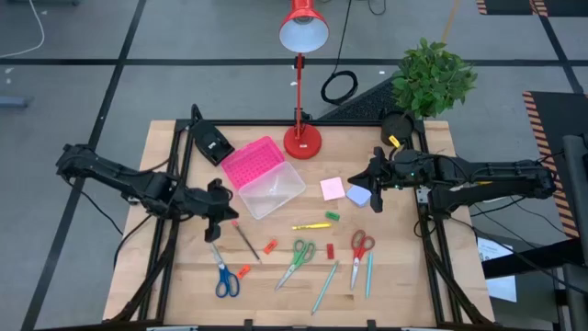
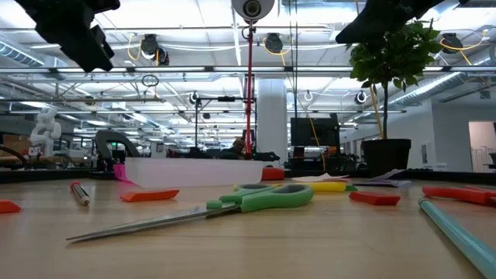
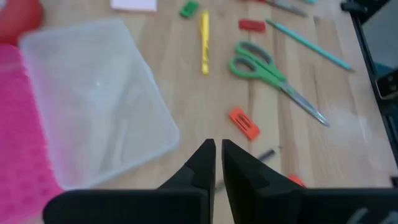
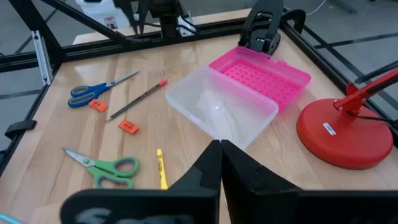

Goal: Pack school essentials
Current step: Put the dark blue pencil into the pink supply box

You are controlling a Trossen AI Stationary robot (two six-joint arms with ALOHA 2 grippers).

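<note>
While both arms hover with nothing held, we see the left end effector (image 1: 220, 219) just beside the open clear box (image 1: 268, 190), fingers nearly closed and empty, and the right end effector (image 1: 375, 176) near the blue sticky pad (image 1: 358, 195), fingers pressed together, also empty. All essentials lie loose on the surface (image 1: 404, 276), none in the box yet: blue scissors (image 1: 223, 276), green scissors (image 1: 299, 260), red scissors (image 1: 359, 249), a pencil (image 1: 245, 242), two teal pens (image 1: 367, 274), a yellow marker (image 1: 312, 225), small red and orange erasers (image 1: 270, 246), a green eraser (image 1: 332, 216) and the pink sticky pad (image 1: 333, 188). Risks as we judge them: thin flat items like the pencil and pens sit flush on the wood, so a shut or barely open grip would likely skid them away instead of pinching. The pencil lies just beside the left end effector, so a descent without opening could knock it toward the blue scissors. Tiny erasers can pop out of the fingers. Scissors grabbed by one handle may swing and hit the box wall. The box is light and unanchored, so a bump from either arm could shove it into the pink lid (image 1: 250, 162) or the red lamp base (image 1: 302, 141). Both arms reaching for the box together could collide.
</note>
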